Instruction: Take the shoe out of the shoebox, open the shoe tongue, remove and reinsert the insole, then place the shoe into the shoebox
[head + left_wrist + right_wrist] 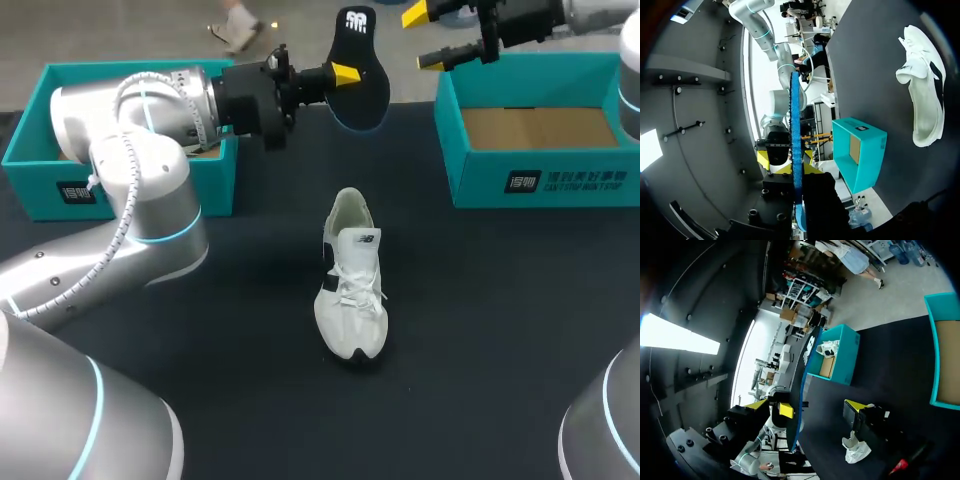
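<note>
Found the white shoe (351,280) standing on its sole on the dark desk (500,350), toe nearest, outside both boxes; beyond the shoe and left of it, saw one teal shoebox (35,165); beyond and right of it, a second shoebox (470,165); farther past the shoe, caught left jaws pinching the black insole (360,70) aloft; farther right of the shoe, noted right jaws spread, gripping nothing.
</note>
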`<control>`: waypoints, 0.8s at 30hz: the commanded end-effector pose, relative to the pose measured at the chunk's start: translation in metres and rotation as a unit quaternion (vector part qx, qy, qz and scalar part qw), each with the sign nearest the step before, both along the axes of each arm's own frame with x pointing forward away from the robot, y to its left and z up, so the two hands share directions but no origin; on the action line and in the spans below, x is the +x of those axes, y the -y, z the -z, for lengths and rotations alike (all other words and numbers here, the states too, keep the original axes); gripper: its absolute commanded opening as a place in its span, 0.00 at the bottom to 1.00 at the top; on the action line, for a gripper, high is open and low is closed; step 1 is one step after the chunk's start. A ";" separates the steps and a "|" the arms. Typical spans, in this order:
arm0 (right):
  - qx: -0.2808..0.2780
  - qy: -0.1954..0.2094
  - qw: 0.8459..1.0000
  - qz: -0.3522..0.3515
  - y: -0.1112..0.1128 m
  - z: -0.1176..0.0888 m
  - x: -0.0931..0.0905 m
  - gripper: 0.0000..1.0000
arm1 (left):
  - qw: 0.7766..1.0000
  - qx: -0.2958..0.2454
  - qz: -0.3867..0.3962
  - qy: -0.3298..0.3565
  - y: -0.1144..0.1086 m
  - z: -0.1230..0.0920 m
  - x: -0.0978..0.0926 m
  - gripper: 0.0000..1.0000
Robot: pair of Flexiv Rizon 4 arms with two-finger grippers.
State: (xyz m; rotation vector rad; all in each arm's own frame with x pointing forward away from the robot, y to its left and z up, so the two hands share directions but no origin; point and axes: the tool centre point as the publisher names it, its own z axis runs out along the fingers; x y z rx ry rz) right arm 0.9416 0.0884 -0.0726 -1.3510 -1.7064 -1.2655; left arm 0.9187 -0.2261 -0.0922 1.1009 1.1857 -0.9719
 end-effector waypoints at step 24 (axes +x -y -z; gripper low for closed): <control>0.028 0.023 0.998 0.048 0.064 0.001 -0.072 1.00 | 0.999 0.046 0.013 0.000 -0.010 -0.003 -0.013 0.00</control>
